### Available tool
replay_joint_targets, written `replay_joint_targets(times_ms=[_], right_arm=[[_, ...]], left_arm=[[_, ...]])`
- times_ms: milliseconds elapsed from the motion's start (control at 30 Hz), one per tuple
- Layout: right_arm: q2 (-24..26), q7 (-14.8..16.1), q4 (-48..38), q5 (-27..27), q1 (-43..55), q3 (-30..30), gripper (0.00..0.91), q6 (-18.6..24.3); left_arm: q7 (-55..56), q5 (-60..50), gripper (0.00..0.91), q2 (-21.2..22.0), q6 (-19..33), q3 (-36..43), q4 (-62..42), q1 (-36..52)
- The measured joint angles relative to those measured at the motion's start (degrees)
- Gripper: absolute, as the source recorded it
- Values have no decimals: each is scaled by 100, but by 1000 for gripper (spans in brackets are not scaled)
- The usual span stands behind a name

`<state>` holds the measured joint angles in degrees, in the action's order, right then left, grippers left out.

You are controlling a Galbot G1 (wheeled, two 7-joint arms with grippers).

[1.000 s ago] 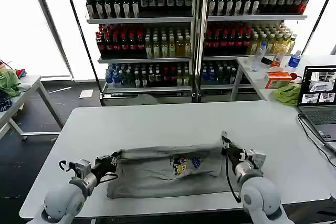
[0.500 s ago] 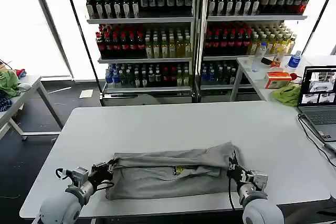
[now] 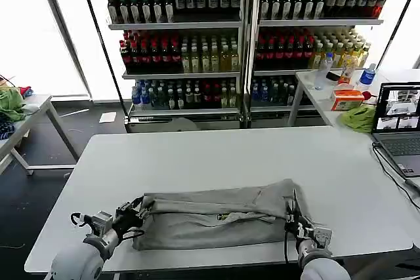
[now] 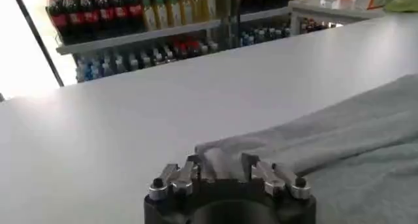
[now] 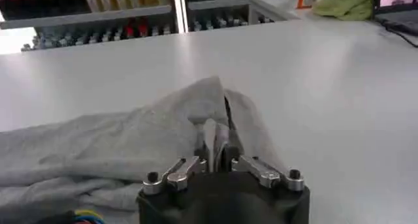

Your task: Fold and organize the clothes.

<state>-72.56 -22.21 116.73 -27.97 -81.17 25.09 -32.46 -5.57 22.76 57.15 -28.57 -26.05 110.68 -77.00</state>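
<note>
Two grippers hold one light grey T-shirt (image 3: pixel 216 218) at its ends, near the table's (image 3: pixel 216 155) front edge at about 6 o'clock in the head view. The left gripper (image 3: pixel 134 212) sits at the shirt's 9 o'clock end, its fingers pinched together on a fold of cloth; in the left wrist view that gripper (image 4: pixel 225 173) has the fabric bunched between its pads. The right gripper (image 3: pixel 293 222) is at the 3 o'clock end, likewise clamped on a gathered corner, and the right wrist view shows the cloth rising in a peak just beyond the fingers (image 5: pixel 215 155).

Holding both ends at once keeps the fold line straight and the upper layer taut, so it likely lands evenly over the lower one. The shirt lies as a long band, doubled over, with only a sliver of its chest print (image 3: pixel 224 216) peeking out under the folded edge.

As for containers, the shelves (image 3: pixel 243 44) at 12 o'clock carry rows of bottles. A laptop (image 3: pixel 398 122) and a green cloth (image 3: pixel 359 117) sit at 2 o'clock, well apart from the shirt.
</note>
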Motion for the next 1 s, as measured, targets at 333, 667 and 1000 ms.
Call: replay_joint_targets(times_ms=[333,667,1000], right_arm=[[95,-15,568,-29,-38,282,907,5],[171,-16,1009,-188,73,409,907,-3],[227,-39,1158,-287,116,445,907,5]], left_arm=[[142,-18,907,124,-60,-215,357,-119],[283,39,907,406,-79,-442,592,-262],[404,44,907,832,-72,-498,515,-395]])
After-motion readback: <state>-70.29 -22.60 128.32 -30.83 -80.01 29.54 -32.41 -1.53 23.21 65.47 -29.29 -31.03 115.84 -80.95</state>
